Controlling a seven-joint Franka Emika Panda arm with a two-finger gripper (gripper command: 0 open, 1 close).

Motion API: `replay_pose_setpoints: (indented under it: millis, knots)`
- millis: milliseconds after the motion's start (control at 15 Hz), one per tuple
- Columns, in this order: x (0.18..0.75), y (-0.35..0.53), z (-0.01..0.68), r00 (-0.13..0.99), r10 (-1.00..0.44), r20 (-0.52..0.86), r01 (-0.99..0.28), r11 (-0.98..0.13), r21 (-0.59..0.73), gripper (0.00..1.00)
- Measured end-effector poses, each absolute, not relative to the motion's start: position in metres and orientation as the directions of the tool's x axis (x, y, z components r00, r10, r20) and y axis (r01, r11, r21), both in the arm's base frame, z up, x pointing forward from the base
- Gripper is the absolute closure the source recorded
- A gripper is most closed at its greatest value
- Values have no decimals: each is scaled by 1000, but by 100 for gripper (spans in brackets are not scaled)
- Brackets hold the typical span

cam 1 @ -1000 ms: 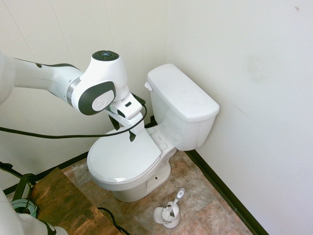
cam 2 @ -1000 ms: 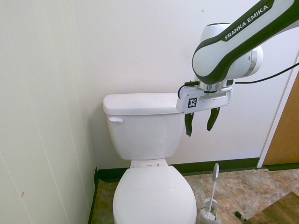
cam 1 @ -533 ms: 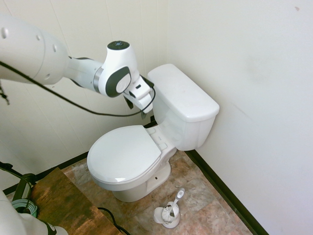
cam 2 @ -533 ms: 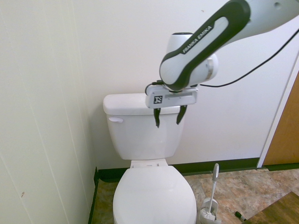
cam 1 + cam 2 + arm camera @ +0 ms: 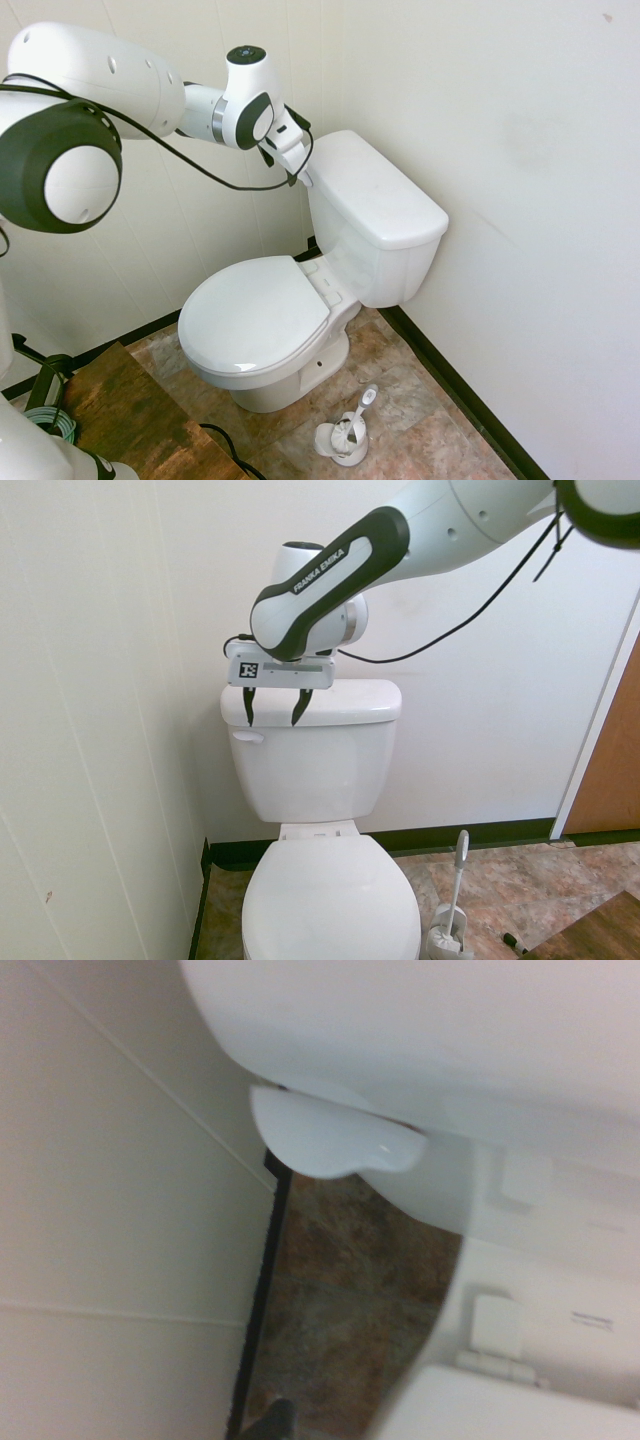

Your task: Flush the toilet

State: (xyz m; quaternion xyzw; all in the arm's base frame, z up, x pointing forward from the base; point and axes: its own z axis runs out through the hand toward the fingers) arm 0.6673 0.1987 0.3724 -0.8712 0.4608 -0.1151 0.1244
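The white toilet (image 5: 262, 318) stands in the corner with its lid down, its boxy tank (image 5: 315, 765) against the wall. A small white lever (image 5: 247, 737) sits on the tank's front near the side wall; it appears close up in the wrist view (image 5: 330, 1142). My gripper (image 5: 273, 713) hangs open in front of the tank lid's corner, fingers pointing down, just above the lever and slightly to its right. Nothing is between the fingers. In the first exterior view the gripper (image 5: 293, 172) covers the lever.
A toilet brush in its holder (image 5: 345, 435) stands on the tiled floor beside the bowl (image 5: 450, 930). The panelled side wall (image 5: 100, 730) is close to the lever side. A wooden door (image 5: 612, 770) is at the far right.
The arm has swept across the front of the tank, from the side away from the lever to just above it. The fingers have stayed open.
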Motion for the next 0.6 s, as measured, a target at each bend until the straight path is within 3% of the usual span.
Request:
replay_pose_setpoints:
  millis: [67, 600]
  knots:
    - [676, 208, 370, 545, -834, 91, -773, -541, -332, 100]
    - [720, 220, 349, 492, -861, 128, -794, -504, -340, 100]
